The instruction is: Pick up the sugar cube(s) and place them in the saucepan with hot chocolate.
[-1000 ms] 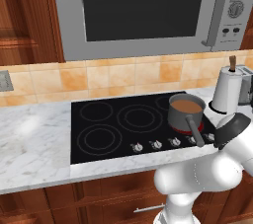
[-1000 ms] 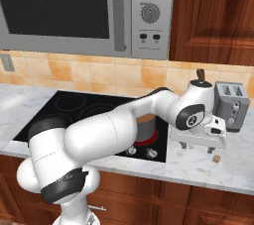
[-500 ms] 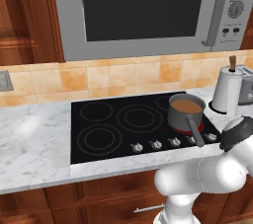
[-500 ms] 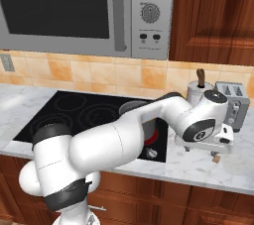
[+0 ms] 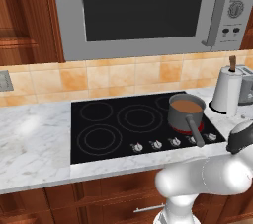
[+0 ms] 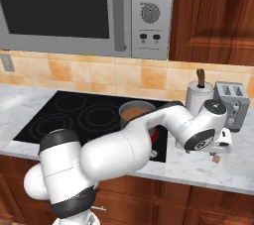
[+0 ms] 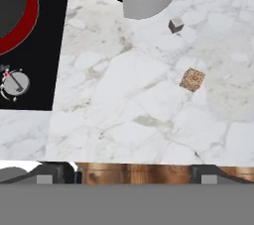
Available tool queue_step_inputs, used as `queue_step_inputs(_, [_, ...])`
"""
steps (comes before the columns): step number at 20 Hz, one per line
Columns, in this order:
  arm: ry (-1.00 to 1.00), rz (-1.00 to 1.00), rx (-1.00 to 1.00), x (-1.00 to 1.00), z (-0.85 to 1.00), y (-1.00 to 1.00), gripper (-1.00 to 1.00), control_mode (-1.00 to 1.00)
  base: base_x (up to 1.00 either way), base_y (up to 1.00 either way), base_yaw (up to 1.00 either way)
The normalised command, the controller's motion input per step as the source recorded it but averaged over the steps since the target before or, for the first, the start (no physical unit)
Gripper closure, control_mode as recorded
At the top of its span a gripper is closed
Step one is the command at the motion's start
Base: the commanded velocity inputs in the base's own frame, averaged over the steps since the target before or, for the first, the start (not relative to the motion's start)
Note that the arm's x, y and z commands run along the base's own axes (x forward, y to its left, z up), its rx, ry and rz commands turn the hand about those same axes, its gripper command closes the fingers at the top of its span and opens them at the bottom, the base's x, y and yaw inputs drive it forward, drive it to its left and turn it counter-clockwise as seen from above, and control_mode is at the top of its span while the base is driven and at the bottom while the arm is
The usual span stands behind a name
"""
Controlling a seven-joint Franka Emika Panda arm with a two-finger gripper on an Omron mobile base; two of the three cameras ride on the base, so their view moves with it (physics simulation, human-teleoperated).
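Overhead, the open pincer [image 6: 218, 150] hovers above 2 sugar cubes [image 7: 192, 79].

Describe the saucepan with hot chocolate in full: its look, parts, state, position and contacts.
The saucepan with hot chocolate is a small round pot of grey metal, upright, filled near the rim with smooth brown liquid. A long straight grey handle runs from its side toward the counter's front edge, over the knob row. It stands on the right front burner of the black cooktop, where a red ring glows under its base. The arm passes in front of it in the right base view. Nothing else touches it.
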Motion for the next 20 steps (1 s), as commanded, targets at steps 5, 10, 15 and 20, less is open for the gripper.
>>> queue_step_inputs(5, [-0.02,0.08,0.00,0.28,-0.14,-0.07,-1.00,-1.00,0.00,0.00,0.00])
queue_step_inputs(10, [0.06,0.04,0.00,0.13,0.00,-0.04,-1.00,-1.00,0.00,0.00,0.00])
queue_step_inputs(15, [0.10,0.03,0.00,0.28,-0.02,-0.04,-1.00,-1.00,0.00,0.00,0.00])
queue_step_inputs(20, [0.02,0.00,0.00,0.30,-0.15,-0.16,-1.00,-1.00,0.00,0.00,0.00])
